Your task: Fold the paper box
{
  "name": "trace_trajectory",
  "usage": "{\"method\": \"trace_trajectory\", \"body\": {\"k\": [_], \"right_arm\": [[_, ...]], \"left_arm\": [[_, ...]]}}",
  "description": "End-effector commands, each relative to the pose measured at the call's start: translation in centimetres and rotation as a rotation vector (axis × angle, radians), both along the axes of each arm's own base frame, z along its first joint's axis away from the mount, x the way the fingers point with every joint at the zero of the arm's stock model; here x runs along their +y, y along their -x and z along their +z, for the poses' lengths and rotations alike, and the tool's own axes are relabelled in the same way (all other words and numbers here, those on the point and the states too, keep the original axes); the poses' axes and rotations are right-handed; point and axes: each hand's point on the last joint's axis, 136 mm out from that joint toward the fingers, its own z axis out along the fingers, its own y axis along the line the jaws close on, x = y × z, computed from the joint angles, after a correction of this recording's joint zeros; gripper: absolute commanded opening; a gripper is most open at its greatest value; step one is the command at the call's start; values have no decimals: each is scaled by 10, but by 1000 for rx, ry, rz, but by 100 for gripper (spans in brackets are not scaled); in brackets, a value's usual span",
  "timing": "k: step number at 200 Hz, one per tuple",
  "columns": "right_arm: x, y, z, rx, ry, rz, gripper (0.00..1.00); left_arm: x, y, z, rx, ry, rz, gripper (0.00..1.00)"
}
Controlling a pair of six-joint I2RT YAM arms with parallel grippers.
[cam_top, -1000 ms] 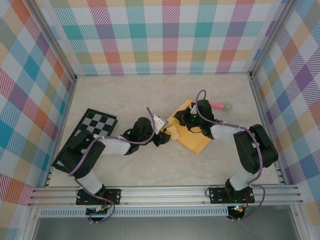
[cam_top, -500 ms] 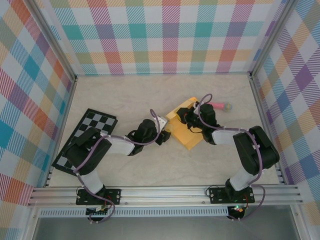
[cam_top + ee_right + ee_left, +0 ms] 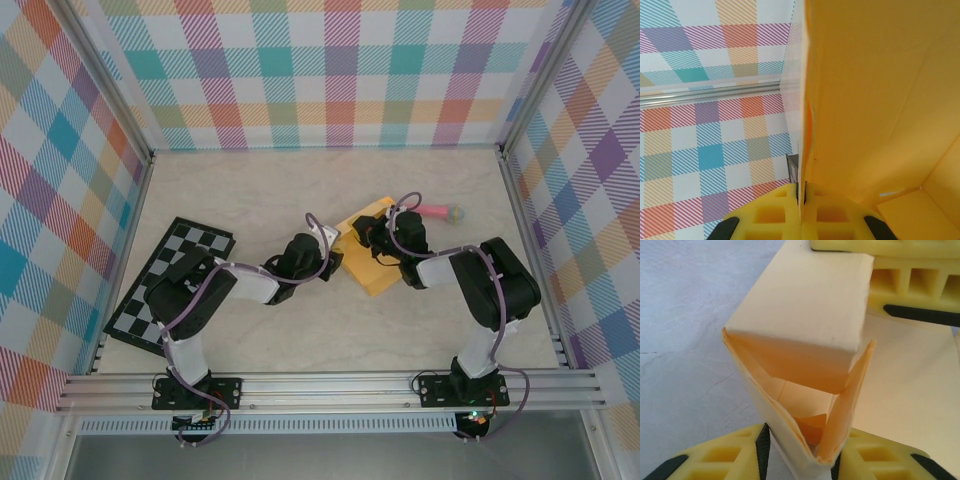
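The paper box (image 3: 375,262) is yellow-orange card, partly folded, lying at the middle of the table. My left gripper (image 3: 336,262) is at its left end. In the left wrist view the box (image 3: 805,315) opens toward the camera. Its two side walls meet in a V, pinched between my left gripper (image 3: 800,462) and its yellow fingers (image 3: 725,460). My right gripper (image 3: 368,233) is at the box's far left corner. In the right wrist view my right gripper (image 3: 803,200) is shut on the edge of an upright card wall (image 3: 875,90).
A black-and-white checkered board (image 3: 170,285) lies at the left, under the left arm's elbow. A pink stick with a grey-and-yellow end (image 3: 441,212) lies just behind the right arm. Plaid walls and metal rails (image 3: 330,385) enclose the table.
My left gripper has moved away from me onto the box's end, and its jaws have narrowed. The box has been drawn into a more compact shape. My right gripper has shifted slightly.
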Motion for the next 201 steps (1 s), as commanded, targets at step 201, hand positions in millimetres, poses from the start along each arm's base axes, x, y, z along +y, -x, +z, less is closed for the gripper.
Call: {"method": "trace_trajectory", "body": {"k": [201], "right_arm": [[-5,8,-14,114,0,-149,0]], "left_arm": [[-49,-49,37,-173,180,174,26]]}}
